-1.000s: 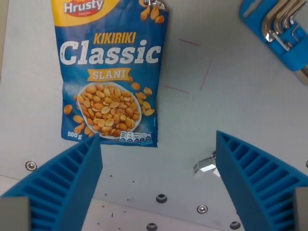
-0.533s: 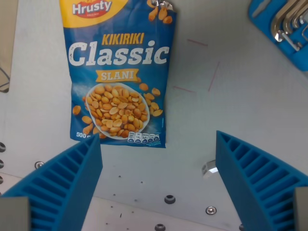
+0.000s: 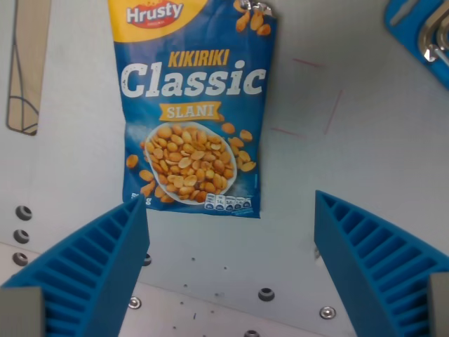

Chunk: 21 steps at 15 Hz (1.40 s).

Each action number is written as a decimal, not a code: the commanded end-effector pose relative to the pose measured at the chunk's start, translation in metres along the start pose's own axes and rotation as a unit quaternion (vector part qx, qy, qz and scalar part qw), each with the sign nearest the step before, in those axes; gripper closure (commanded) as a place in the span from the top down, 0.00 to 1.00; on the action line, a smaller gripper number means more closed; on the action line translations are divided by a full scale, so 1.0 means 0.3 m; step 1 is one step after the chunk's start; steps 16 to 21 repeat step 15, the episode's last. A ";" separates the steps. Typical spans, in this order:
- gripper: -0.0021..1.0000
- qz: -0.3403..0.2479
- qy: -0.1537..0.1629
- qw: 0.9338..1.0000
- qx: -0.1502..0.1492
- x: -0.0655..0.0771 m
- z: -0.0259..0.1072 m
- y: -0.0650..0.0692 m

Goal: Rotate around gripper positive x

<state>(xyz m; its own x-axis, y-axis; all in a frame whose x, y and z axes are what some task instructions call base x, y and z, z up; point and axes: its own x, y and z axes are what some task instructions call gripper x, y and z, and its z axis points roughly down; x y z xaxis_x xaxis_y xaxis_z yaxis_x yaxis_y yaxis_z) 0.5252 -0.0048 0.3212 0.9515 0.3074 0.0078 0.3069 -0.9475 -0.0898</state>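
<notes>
The gripper [image 3: 231, 270] hangs wide and empty — the peanut bag [image 3: 193, 112] lies toward 11 o'clock, long axis running 12 to 6.

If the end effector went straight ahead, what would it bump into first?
Probably the bare table. The open end effector aims just below the peanut bag, so it may miss the bag, though depth is hard to judge.
</notes>
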 end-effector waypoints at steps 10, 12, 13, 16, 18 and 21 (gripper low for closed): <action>1.00 -0.008 -0.008 0.986 0.167 0.003 -0.017 0.017; 1.00 -0.008 -0.008 0.984 0.180 0.003 -0.017 0.017; 1.00 -0.008 -0.008 0.982 0.186 0.003 -0.017 0.017; 1.00 -0.008 -0.008 0.980 0.199 0.003 -0.017 0.017; 1.00 -0.008 -0.008 0.980 0.199 0.003 -0.017 0.017; 1.00 -0.008 -0.008 0.980 0.199 0.003 -0.017 0.017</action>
